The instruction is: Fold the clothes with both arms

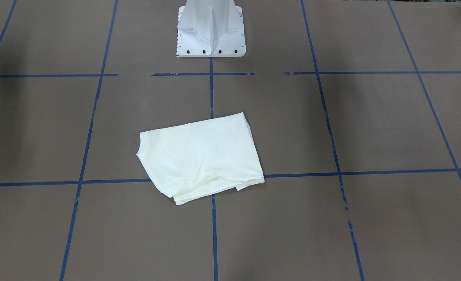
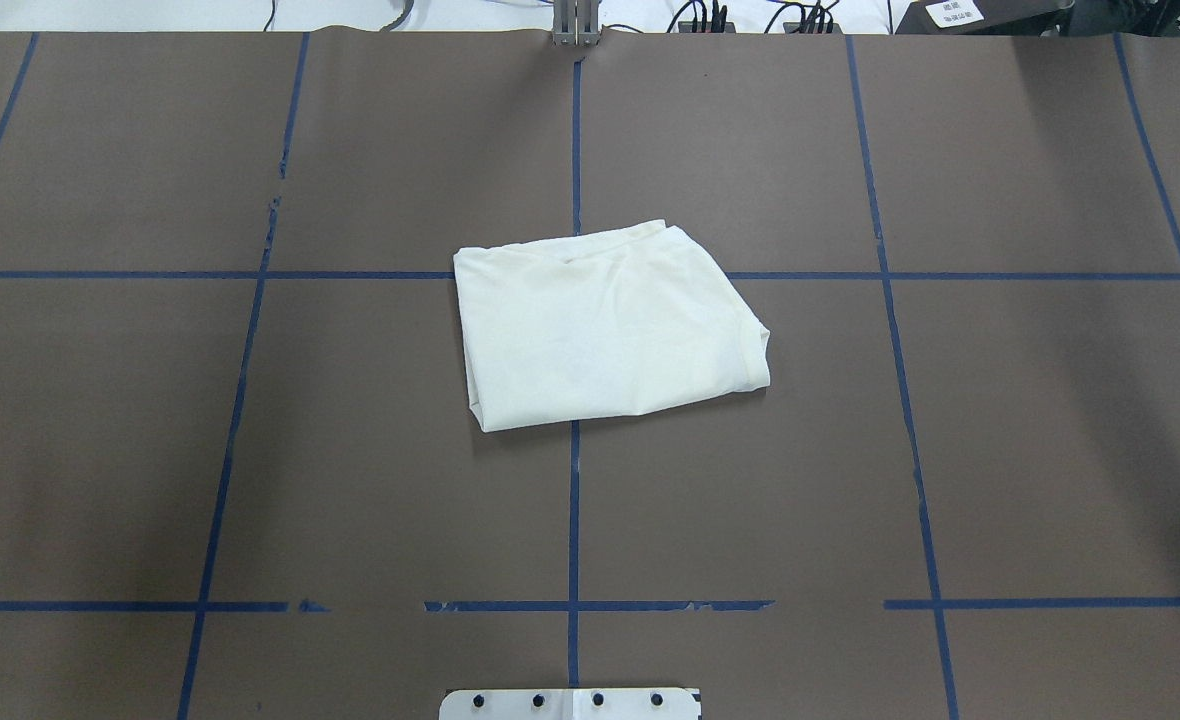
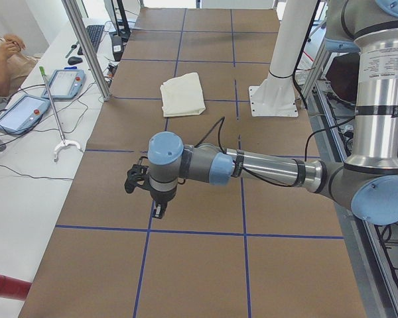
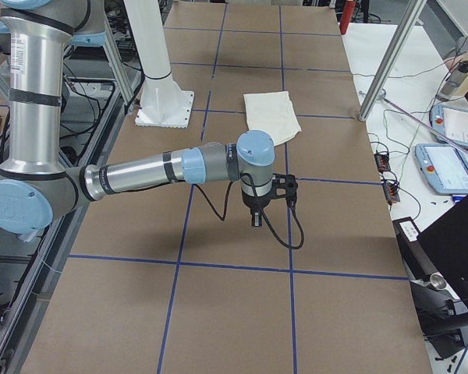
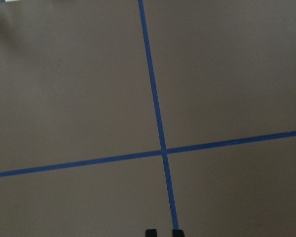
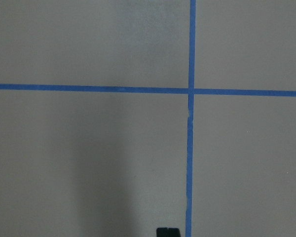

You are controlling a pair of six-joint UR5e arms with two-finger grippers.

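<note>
**Desk:** Where is the shirt, and what surrounds it?

**Photographer:** The cream-white shirt point(image 2: 605, 325) lies folded into a compact slab at the middle of the brown-papered table point(image 2: 1000, 450), plain side up. In the overhead view its ribbed collar edge is at 3 o'clock. The white pedestal base point(image 1: 211, 31) stands at 6 o'clock from it, well apart. Blue tape lines point(image 2: 574, 500) run under the bundle. Nothing rests on it or touches it.

**Desk:** And the arms?

**Photographer:** Both are well away, one toward each end of the table. The left arm point(image 3: 265, 169) stretches level above the paper, and the shirt is at 12 o'clock from it in the side view. The right arm point(image 4: 140, 175) mirrors that pose. The left gripper point(image 5: 163, 232) hangs over a tape crossing, its tips a narrow gap apart and holding nothing. The right gripper point(image 6: 166, 232) shows as one dark block, tips together, also holding nothing.

**Desk:** And room at the edges?

**Photographer:** Bare paper rings the shirt on every side. Along the far edge from the robot stand an aluminium post point(image 3: 86, 50) and a bench with teach pendants point(image 3: 66, 83).
</note>
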